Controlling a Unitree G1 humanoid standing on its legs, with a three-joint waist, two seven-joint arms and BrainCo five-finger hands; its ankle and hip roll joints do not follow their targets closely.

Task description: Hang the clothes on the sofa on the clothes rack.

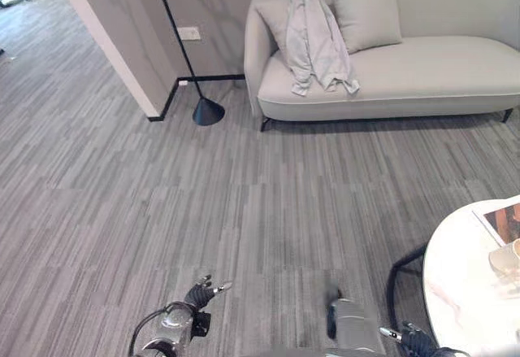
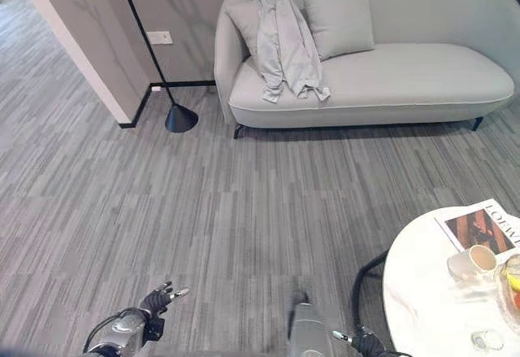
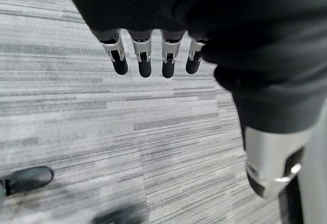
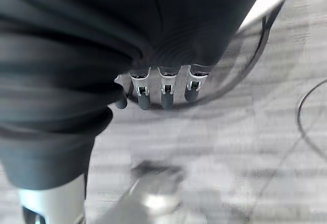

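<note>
The shirt (image 1: 313, 36) is lying draped over the sofa (image 1: 422, 76), upper centre. Both hands, left (image 1: 197, 295) and right (image 1: 416, 341), are hanging low, fingers relaxed, empty. Approaching, the lamp (image 1: 207, 111) risks being knocked.

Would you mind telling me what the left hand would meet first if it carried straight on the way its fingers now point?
Most likely the grey carpet floor. The left hand hangs with relaxed fingers aimed downward, holding nothing, and nothing lies between them and the floor, though the depth is hard to judge.
</note>
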